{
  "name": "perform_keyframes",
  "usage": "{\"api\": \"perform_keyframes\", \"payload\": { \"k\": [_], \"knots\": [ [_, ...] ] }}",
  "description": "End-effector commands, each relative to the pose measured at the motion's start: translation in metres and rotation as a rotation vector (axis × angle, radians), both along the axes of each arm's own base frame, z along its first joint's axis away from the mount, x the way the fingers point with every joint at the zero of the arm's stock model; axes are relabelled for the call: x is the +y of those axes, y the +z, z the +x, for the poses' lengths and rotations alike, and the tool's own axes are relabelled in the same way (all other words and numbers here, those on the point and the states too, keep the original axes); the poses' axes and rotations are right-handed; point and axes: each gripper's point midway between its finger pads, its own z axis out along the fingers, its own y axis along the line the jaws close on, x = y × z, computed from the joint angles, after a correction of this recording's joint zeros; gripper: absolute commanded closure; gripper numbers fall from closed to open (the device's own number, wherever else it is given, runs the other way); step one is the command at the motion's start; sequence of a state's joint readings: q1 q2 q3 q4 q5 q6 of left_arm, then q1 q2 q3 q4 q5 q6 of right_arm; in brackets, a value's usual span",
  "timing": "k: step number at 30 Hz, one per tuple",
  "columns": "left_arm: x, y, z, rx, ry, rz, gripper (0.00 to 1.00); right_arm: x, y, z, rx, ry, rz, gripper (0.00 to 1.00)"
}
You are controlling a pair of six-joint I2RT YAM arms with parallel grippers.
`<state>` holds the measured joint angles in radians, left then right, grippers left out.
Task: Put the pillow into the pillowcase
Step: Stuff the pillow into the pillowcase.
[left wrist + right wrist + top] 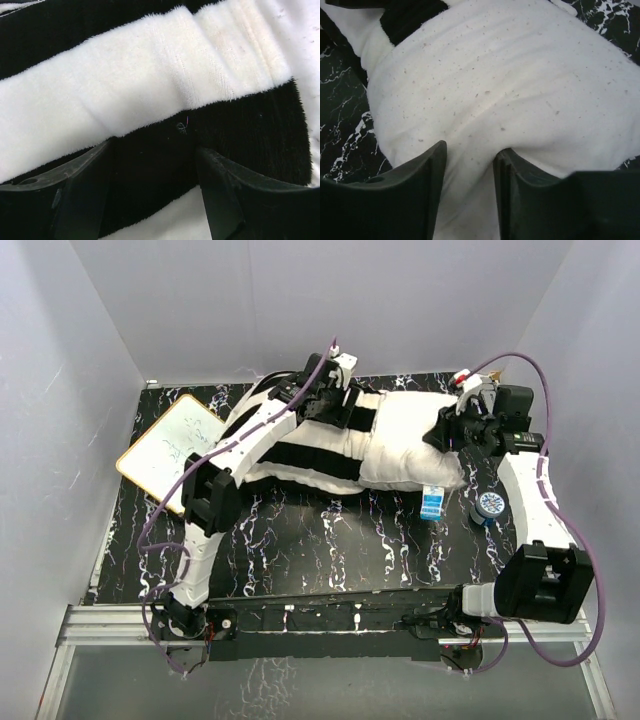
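Whiteboard (172, 448) scrawl is unreadable; the pillow (410, 445) sits partly inside the pillowcase (300, 455).

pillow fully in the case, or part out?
Part out. In the top view the striped pillowcase covers only the left portion; the pillow shows its plain white right end bare beyond it.

Plump white pillow (412, 445) lying flat, left part sheathed in striped pillowcase (300, 455), right end bare

Bright, even overhead light, shadows soft. Top cam sharp, slight edge warp. Wrist cams: foreground soft, pillow (510, 85) whites v. bright.
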<state>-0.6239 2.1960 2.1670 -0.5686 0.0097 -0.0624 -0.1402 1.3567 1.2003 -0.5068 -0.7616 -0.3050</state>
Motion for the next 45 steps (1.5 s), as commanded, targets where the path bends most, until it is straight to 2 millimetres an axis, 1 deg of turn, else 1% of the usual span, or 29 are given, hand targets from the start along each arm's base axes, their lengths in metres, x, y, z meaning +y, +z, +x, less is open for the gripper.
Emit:
{"api": "perform_keyframes", "payload": {
  "k": [1,3,4,6,7,8,10,11,12,14,15,16,17,20,21,23,25,26,27,29,30,31,33,35,38,41,42,44,45],
  "knots": [
    [-0.003,0.056,-0.018,-0.097,-0.033,-0.078,0.33,-0.028,0.014,-0.004,-0.144,0.03,-0.25,0.42],
    [0.008,0.075,-0.036,-0.132,-0.024,-0.134,0.3,-0.03,0.029,-0.009,-0.212,0.071,-0.314,0.19],
    [0.014,0.085,-0.048,-0.147,-0.019,-0.177,0.26,-0.028,0.036,-0.013,-0.247,0.11,-0.336,0.1],
    [0.025,0.102,-0.077,-0.179,-0.014,-0.296,0.18,-0.015,0.044,-0.025,-0.311,0.221,-0.346,0.01],
    [0.031,0.103,-0.092,-0.184,-0.007,-0.353,0.17,-0.005,0.045,-0.033,-0.335,0.29,-0.325,0.0],
    [0.037,0.091,-0.111,-0.155,0.001,-0.406,0.17,0.007,0.045,-0.043,-0.37,0.379,-0.303,0.0],
    [0.047,0.085,-0.138,-0.116,0.038,-0.527,0.23,0.031,0.036,-0.064,-0.447,0.568,-0.26,0.0],
    [0.047,0.083,-0.152,-0.077,0.049,-0.594,0.28,0.042,0.027,-0.073,-0.465,0.639,-0.243,0.0],
    [0.047,0.075,-0.164,-0.037,0.065,-0.647,0.31,0.051,0.014,-0.077,-0.454,0.684,-0.25,0.0],
    [0.034,0.051,-0.191,0.039,0.07,-0.703,0.33,0.058,-0.01,-0.069,-0.421,0.686,-0.302,0.0],
    [0.026,0.037,-0.203,0.054,0.064,-0.709,0.33,0.057,-0.023,-0.061,-0.407,0.652,-0.321,0.0],
    [0.018,0.024,-0.21,0.053,0.061,-0.714,0.33,0.053,-0.027,-0.05,-0.408,0.603,-0.341,0.0],
    [0.011,0.016,-0.215,0.037,0.05,-0.725,0.32,0.049,-0.031,-0.039,-0.411,0.559,-0.362,0.0],
    [0.002,-0.031,-0.206,0.016,0.089,-0.716,0.23,0.036,-0.04,-0.009,-0.449,0.449,-0.44,0.0],
    [0.001,-0.044,-0.201,0.015,0.114,-0.719,0.2,0.042,-0.046,-0.004,-0.458,0.442,-0.458,0.0],
    [0.0,-0.071,-0.191,0.026,0.175,-0.719,0.16,0.042,-0.061,0.006,-0.47,0.389,-0.52,0.0],
    [-0.002,-0.092,-0.185,0.054,0.229,-0.73,0.13,0.037,-0.073,0.017,-0.47,0.297,-0.557,0.06],
    [-0.004,-0.101,-0.183,0.074,0.256,-0.745,0.13,0.034,-0.076,0.02,-0.458,0.254,-0.548,0.13],
    [-0.005,-0.108,-0.181,0.091,0.278,-0.762,0.13,0.031,-0.078,0.023,-0.441,0.211,-0.538,0.25],
    [-0.005,-0.122,-0.176,0.11,0.332,-0.787,0.12,0.025,-0.078,0.029,-0.392,0.128,-0.499,0.6],
    [-0.005,-0.125,-0.173,0.106,0.345,-0.8,0.11,0.024,-0.077,0.03,-0.371,0.107,-0.472,0.7],
    [-0.007,-0.127,-0.169,0.096,0.353,-0.814,0.11,0.026,-0.077,0.031,-0.356,0.099,-0.447,0.78],
    [-0.009,-0.131,-0.159,0.089,0.364,-0.825,0.11,0.029,-0.076,0.031,-0.323,0.09,-0.389,0.87],
    [-0.01,-0.138,-0.149,0.086,0.393,-0.799,0.11,0.033,-0.074,0.032,-0.297,0.095,-0.344,0.9],
    [-0.006,-0.151,-0.136,0.082,0.45,-0.78,0.11,0.036,-0.076,0.033,-0.242,0.115,-0.276,0.91],
    [-0.012,-0.155,-0.126,0.076,0.445,-0.821,0.17,0.038,-0.08,0.032,-0.182,0.141,-0.22,0.91],
    [-0.016,-0.156,-0.123,0.077,0.435,-0.826,0.22,0.04,-0.08,0.032,-0.169,0.151,-0.21,0.91],
    [-0.028,-0.155,-0.116,0.078,0.405,-0.854,0.36,0.044,-0.079,0.03,-0.158,0.171,-0.19,0.91],
    [-0.033,-0.155,-0.115,0.084,0.394,-0.867,0.41,0.045,-0.078,0.03,-0.154,0.179,-0.185,0.91]
  ]
}}
